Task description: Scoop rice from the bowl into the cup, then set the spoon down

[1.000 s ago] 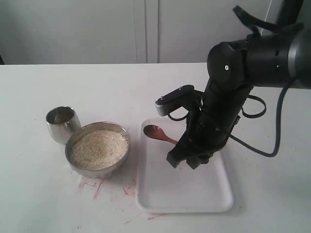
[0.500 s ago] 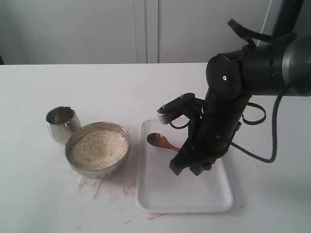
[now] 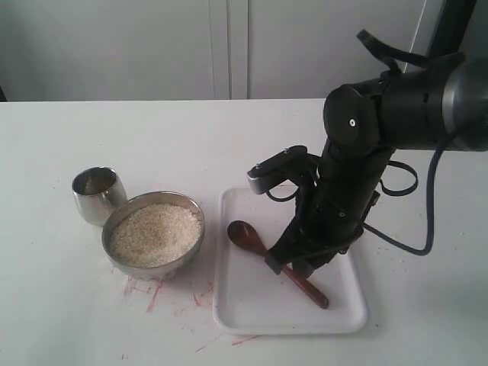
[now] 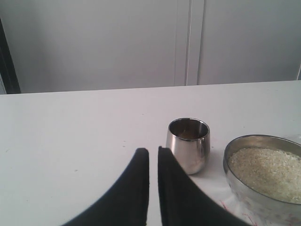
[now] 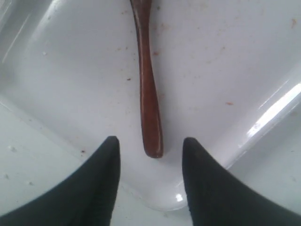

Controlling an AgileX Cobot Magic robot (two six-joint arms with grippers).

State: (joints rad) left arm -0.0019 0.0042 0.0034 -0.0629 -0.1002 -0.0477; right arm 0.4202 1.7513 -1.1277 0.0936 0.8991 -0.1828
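One bowl (image 3: pixel 191 206) of rice (image 3: pixel 155 232); one cup (image 3: pixel 97 195); one spoon (image 3: pixel 247 236); one tray (image 3: pixel 255 306); two claws: left claw (image 4: pixel 153 154), right claw (image 5: pixel 150 139)

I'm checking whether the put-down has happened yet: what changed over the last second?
The right gripper brought the spoon down and toward the camera-side part of the white tray, then let go. The spoon now lies flat on the tray, its handle end between the open fingers. The bowl, the rice and the cup stayed where they were.
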